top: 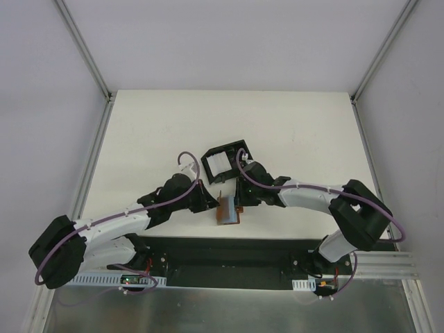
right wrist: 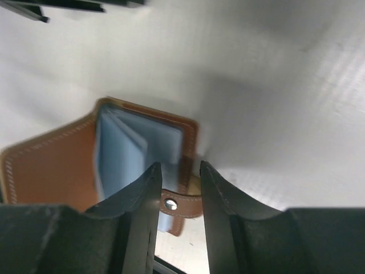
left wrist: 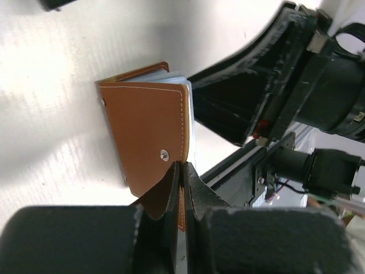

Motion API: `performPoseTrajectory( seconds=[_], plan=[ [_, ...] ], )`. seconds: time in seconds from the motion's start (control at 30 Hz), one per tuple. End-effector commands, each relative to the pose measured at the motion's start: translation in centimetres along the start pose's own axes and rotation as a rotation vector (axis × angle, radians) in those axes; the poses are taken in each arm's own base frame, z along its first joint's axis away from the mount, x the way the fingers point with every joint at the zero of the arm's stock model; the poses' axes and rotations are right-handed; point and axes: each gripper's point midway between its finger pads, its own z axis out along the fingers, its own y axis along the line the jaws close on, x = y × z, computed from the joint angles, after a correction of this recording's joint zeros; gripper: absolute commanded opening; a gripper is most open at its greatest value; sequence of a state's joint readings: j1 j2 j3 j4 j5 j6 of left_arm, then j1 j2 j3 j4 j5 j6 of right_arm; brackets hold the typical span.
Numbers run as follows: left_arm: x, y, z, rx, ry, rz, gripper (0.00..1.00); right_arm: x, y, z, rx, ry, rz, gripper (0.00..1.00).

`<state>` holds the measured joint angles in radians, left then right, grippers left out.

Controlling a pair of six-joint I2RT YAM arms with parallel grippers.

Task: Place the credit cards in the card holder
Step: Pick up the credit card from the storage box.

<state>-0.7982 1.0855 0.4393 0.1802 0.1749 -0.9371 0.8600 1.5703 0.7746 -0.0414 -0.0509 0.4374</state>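
Note:
A black box stands at mid-table with a white credit card [top: 220,164] in it. Just in front of it lies the brown leather wallet [top: 227,210], opened. My left gripper [left wrist: 181,166] is shut on the edge of the wallet's cover [left wrist: 142,123], and pale blue plastic sleeves [left wrist: 181,80] peek out behind it. My right gripper [right wrist: 178,169] is open just above the wallet [right wrist: 51,165]. Its jaws stand either side of the snap strap [right wrist: 171,204] without pinching it. Pale blue sleeves [right wrist: 122,149] fan out inside the wallet.
Both arms meet over the wallet, and the right arm's black body [left wrist: 251,97] is close beside my left gripper. A black base plate [top: 229,260] runs along the table's near edge. Metal frame rails [top: 94,166] border the white table at the sides.

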Motion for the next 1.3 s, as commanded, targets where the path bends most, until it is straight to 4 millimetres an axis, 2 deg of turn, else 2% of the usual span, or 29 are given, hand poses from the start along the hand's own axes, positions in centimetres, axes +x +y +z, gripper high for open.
performPoseTrajectory(
  seconds=[0.0, 0.1, 0.17, 0.33, 0.53, 0.7, 0.87, 1.07, 1.27],
  plan=[
    [0.7, 5.0, -0.6, -0.146, -0.088, -0.125, 0.00, -1.5, -2.1, -2.3, 0.072, -0.092, 0.021, 0.37],
    [0.9, 7.9, -1.7, -0.214, -0.167, -0.176, 0.00, -2.4, -1.8, -3.7, 0.055, -0.134, 0.011, 0.39],
    [1.2, 9.5, -2.1, -0.244, -0.200, -0.201, 0.00, -2.5, -0.8, -4.1, 0.011, -0.135, 0.016, 0.39],
    [2.1, 11.7, -2.4, -0.290, -0.221, -0.266, 0.00, -1.8, 2.2, -4.1, -0.138, -0.098, 0.035, 0.38],
    [2.7, 12.8, -2.2, -0.338, -0.205, -0.282, 0.00, -1.1, 4.8, -3.1, -0.244, -0.056, 0.050, 0.37],
    [2.7, 12.9, -2.1, -0.346, -0.202, -0.287, 0.00, -1.6, 6.6, -3.4, -0.295, -0.066, 0.023, 0.36],
    [2.4, 12.9, -2.1, -0.344, -0.221, -0.300, 0.00, -1.5, 6.8, -3.0, -0.271, -0.021, -0.001, 0.34],
    [2.1, 12.5, -2.2, -0.329, -0.228, -0.287, 0.00, 0.6, 3.9, -1.9, -0.153, 0.035, 0.037, 0.38],
    [2.1, 12.4, -2.0, -0.326, -0.221, -0.273, 0.00, 2.0, 3.7, -0.6, -0.118, 0.089, 0.012, 0.38]
  ],
)
